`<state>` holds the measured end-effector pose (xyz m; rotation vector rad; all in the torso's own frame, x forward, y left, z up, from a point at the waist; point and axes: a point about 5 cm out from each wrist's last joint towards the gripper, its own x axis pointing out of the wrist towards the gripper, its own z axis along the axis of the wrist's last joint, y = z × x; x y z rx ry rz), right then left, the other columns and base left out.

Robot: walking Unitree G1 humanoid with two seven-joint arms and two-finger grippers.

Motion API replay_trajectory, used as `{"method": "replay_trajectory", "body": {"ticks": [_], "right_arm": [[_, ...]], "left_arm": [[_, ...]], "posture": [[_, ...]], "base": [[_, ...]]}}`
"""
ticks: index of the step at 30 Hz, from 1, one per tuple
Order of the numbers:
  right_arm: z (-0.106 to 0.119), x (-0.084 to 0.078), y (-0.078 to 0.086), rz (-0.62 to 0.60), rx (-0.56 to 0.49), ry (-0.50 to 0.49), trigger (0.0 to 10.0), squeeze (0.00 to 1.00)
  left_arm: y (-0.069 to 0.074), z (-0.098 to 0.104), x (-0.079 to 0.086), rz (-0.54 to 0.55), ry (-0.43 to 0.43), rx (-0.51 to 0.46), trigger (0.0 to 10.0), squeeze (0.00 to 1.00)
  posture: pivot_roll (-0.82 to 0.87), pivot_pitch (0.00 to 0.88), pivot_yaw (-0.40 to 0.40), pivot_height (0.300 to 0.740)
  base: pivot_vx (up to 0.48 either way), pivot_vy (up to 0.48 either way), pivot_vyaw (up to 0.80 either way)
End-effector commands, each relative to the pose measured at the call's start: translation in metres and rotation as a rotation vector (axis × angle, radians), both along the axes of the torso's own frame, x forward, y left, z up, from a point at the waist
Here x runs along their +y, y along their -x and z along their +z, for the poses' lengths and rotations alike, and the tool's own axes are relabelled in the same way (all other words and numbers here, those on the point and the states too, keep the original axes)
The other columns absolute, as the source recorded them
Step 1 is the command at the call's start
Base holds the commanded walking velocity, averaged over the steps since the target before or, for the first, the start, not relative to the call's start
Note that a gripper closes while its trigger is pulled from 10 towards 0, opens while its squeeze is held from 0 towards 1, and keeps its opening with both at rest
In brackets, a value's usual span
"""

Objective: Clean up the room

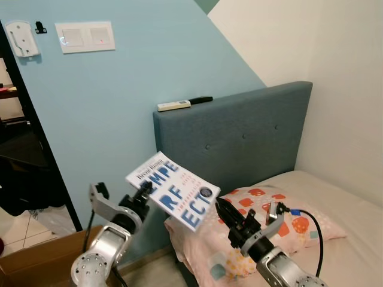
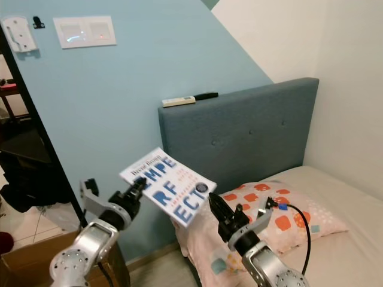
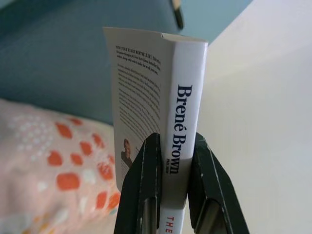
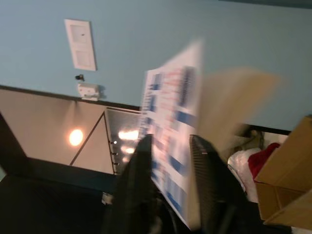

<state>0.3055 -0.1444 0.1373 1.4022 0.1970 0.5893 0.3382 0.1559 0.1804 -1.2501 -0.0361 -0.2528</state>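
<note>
Left gripper (image 3: 170,195) is clamped narrow on the spine end of a white paperback book (image 1: 172,191), held up in the air beside the blue upholstered headboard (image 1: 239,134), above the pillow edge. Right gripper (image 4: 170,190) has its fingers part-open on either side of the book's opposite edge; contact can't be confirmed, the frame is blurred. Left wrist view reads the spine, "Brené Brown", plus back-cover text; head views show the front cover's large blue letters. Pink pillow with orange patches (image 1: 263,227) lies on the bed (image 1: 347,239). Remote control (image 1: 182,104) sits on the headboard top. Light-blue wall, switch plate (image 1: 85,36), cardboard box (image 1: 36,263) at lower left.
</note>
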Motion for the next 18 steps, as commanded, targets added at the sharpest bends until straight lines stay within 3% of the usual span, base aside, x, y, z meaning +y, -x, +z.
{"method": "replay_trajectory", "body": {"ticks": [1,18], "right_arm": [[-0.002,0.002,0.003,0.009,0.01,-0.002,10.0,1.0],[0.001,0.009,0.01,0.056,-0.009,-0.136,10.0,1.0]], "left_arm": [[-0.002,0.007,0.006,0.019,0.023,-0.021,10.0,0.0],[0.002,0.007,-0.005,-0.051,0.03,-0.028,10.0,0.0]], "posture": [[-0.01,0.045,0.081,0.74],[0.0,0.038,0.086,0.74]], "base": [[0.0,0.0,0.0],[0.0,0.0,0.0]]}}
